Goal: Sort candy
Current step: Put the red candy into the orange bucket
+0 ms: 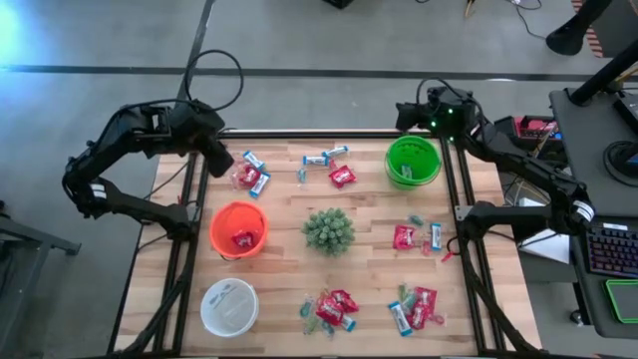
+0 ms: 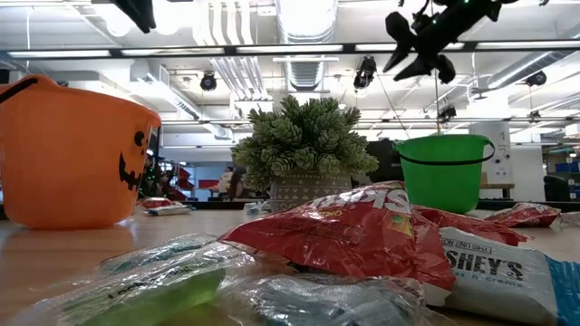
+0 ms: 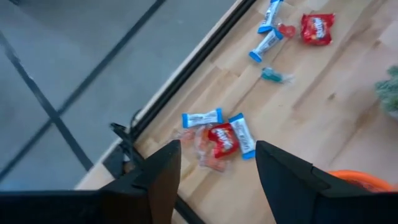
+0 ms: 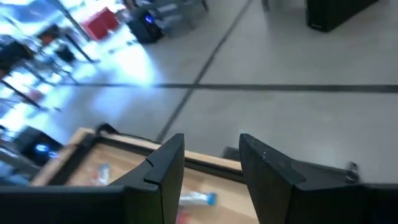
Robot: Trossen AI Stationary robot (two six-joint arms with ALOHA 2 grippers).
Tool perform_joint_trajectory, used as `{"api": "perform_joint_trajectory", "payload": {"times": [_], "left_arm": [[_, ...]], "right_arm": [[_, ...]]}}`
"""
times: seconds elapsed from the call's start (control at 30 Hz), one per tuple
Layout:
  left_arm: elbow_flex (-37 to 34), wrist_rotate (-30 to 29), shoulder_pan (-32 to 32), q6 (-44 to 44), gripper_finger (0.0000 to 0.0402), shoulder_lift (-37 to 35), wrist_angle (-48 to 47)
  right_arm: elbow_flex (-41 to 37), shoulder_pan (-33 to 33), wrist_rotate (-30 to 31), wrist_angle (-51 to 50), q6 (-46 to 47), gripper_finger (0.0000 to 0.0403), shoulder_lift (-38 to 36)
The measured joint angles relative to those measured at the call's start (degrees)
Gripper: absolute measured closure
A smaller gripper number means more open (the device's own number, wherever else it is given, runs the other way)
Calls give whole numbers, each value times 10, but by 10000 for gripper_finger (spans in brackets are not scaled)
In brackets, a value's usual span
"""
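Candy cluster [image 3: 219, 138] just below open left end effector [image 3: 217, 165], untouched.

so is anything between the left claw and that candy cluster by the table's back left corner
Nothing visible. The left claw hangs open above the red packet and blue-and-white bars, with clear-wrapped pinkish candies right beside them; the orange bowl sits off to the side.

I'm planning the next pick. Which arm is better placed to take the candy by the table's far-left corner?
Left. Its open claw hangs over that red packet and blue-and-white bars; the right claw sits beyond the green bowl.
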Motion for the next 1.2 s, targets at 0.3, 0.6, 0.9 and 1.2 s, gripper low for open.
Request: {"api": "perform_joint_trajectory", "payload": {"times": [0.3,0.6,0.9,1.2], "left_arm": [[0,-4,0,13,221,1,0],[0,28,0,52,236,2,0],[0,74,0,103,237,-15,0],[0,119,0,80,237,-80,0]], "right_arm": [[0,13,-83,71,4,257,0],[0,62,-139,75,36,260,0],[0,159,-143,74,65,261,0],[0,280,-53,58,94,261,20]]}}
